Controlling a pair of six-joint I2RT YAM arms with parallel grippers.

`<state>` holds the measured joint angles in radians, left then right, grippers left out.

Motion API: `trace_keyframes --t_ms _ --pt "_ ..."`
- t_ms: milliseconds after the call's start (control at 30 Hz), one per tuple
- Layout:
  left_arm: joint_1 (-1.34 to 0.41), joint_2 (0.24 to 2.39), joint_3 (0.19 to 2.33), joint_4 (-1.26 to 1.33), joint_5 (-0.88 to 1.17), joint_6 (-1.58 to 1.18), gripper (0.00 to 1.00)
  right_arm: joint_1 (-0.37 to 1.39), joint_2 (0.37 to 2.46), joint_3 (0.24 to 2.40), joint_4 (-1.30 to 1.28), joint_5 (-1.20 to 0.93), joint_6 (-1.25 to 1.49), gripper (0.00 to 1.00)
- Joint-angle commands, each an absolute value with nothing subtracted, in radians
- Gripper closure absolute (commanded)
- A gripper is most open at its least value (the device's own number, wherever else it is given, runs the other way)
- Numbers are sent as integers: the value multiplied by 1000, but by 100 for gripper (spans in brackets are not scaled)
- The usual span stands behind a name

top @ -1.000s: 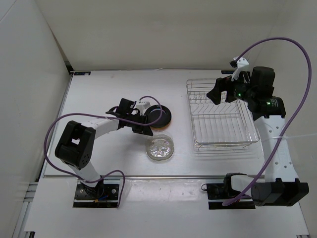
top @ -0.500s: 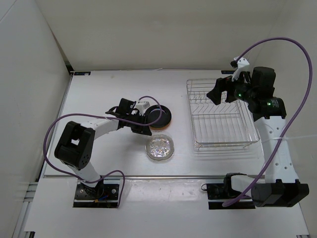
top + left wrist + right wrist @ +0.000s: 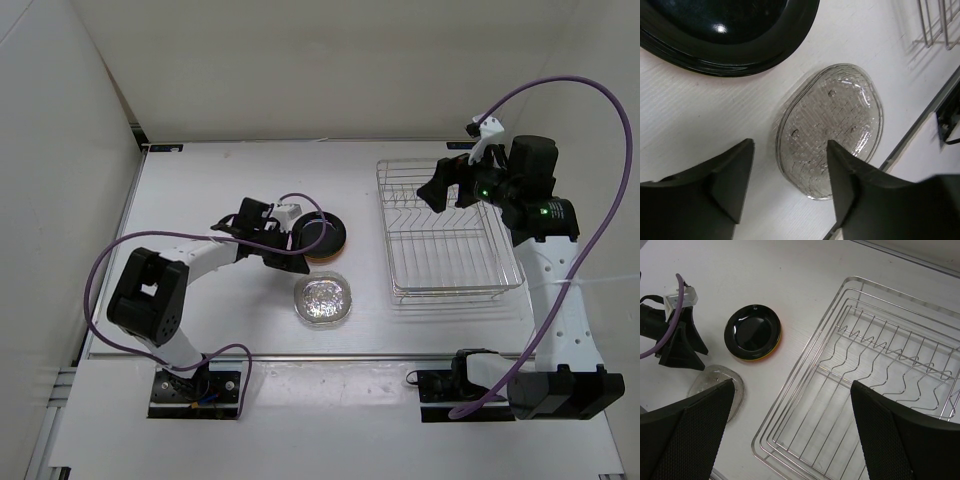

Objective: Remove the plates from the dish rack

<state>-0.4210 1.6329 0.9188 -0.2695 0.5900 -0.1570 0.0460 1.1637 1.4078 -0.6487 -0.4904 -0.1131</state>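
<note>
The left pincer (image 3: 790, 144), wide open and holding nothing, hangs just beside the round clear plate (image 3: 845, 110) at frame centre.

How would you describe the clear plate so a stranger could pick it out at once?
Find the wire dish rack on the right of the table, then the black plate to its left. Just below it in the top view lies the clear plate, alone: the only see-through one, bumpy and glinting.
</note>
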Motion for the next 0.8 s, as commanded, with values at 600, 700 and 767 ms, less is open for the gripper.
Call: trace_keyframes --t_ms 600,700,767 --pt "-28 1456 1396 -584 137 -12 0 20 1282 1469 -611 -105 -126 0" --pt "69 1465 1472 -618 127 -3 0 -56 1313 1482 -623 -52 -126 0" --pt "121 1477 1515 -646 127 9 0 -98 1341 1511 -623 -52 -126 0"
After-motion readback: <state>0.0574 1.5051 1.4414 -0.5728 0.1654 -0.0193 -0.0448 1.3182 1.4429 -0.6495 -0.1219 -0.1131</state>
